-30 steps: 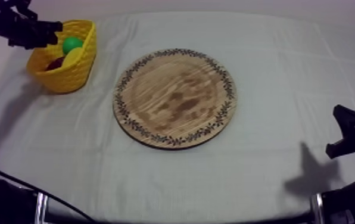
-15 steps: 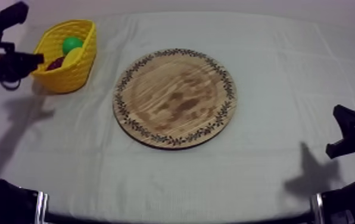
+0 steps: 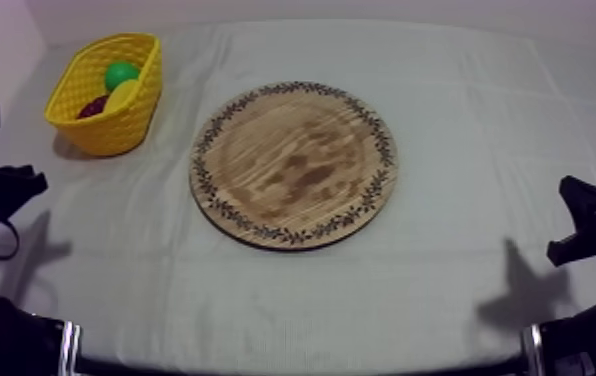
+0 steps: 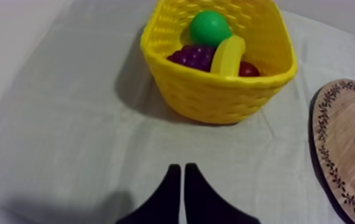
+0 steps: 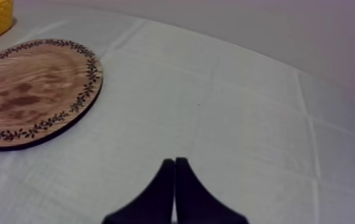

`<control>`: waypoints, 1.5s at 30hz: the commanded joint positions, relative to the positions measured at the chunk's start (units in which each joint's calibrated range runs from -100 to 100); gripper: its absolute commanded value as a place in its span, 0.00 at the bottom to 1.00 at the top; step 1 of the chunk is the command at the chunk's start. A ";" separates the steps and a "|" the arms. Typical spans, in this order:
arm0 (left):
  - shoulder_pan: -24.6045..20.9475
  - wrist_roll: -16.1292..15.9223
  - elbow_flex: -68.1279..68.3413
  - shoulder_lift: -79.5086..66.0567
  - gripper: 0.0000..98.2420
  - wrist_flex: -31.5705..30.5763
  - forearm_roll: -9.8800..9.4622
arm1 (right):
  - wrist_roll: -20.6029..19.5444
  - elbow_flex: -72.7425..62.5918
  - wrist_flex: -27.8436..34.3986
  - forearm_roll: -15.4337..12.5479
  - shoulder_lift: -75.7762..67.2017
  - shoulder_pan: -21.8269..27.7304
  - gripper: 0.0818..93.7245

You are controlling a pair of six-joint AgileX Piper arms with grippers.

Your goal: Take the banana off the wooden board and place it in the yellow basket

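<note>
Banana [image 4: 227, 55] lies in the basket [image 4: 215, 98], leaning on the grapes [image 4: 193, 56]. The board [image 3: 292, 165] is bare, so the placing looks done. The left gripper [image 4: 181, 168] hangs over the worktop [image 4: 67, 119] near the basket, fingers pressed together on nothing. The right gripper [image 5: 174, 161] sits beside the board, fingers likewise together. Only parking the arms seems left.

Black left claw [image 4: 182, 170] and right claw [image 5: 174, 162], each two slim tapered fingers [image 4: 165, 199]; silver-banded black arms [image 3: 2, 335].
</note>
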 commanded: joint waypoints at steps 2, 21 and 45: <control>-0.05 1.43 5.59 -11.88 0.00 1.16 -0.94 | 0.00 -0.05 -0.02 -0.01 0.00 0.02 0.00; -0.58 4.74 5.51 -39.34 0.00 25.96 -5.58 | 0.00 -0.05 -0.02 -0.01 0.00 0.02 0.00; -0.93 1.26 4.02 -41.70 0.00 31.25 -3.80 | 0.00 -0.05 -0.02 -0.01 0.00 0.02 0.00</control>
